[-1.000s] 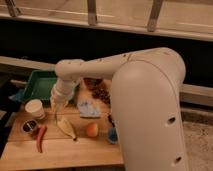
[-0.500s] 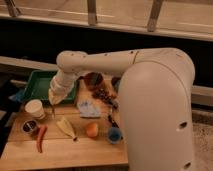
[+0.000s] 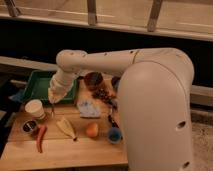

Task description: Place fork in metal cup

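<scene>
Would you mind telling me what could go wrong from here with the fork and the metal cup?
1. The white cup stands close to the metal cup, roughly between it and the gripper. The fork, which seems to hang from the gripper, could clip it or drop into it.
2. The metal cup is small and the fork long, so it may tip over.

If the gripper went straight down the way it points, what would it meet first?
Probably the bare table beside the white cup, with the fork it seems to hold touching first. The gripper hangs beside the metal cup, not over it; depth is unclear.
</scene>
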Tool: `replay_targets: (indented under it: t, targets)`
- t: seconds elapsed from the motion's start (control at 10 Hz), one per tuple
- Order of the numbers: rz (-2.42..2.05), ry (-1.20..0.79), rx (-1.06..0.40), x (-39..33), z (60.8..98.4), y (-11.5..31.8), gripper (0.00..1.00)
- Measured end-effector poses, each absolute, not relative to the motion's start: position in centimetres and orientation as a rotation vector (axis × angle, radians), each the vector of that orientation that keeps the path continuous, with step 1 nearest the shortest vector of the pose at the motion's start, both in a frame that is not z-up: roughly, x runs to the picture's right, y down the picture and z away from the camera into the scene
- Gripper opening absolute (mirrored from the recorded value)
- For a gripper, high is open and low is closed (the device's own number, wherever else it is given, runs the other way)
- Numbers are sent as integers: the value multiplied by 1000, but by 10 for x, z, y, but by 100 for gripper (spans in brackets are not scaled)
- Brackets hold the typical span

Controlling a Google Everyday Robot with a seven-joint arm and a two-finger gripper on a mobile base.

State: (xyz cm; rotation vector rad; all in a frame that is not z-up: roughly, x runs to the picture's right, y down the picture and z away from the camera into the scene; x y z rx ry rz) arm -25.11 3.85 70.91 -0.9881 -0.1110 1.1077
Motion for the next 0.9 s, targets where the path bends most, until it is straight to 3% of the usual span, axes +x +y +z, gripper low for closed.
replay_targets:
  t: [0.9]
  targets:
    - [855,-291,-990,-391,729,-8,0]
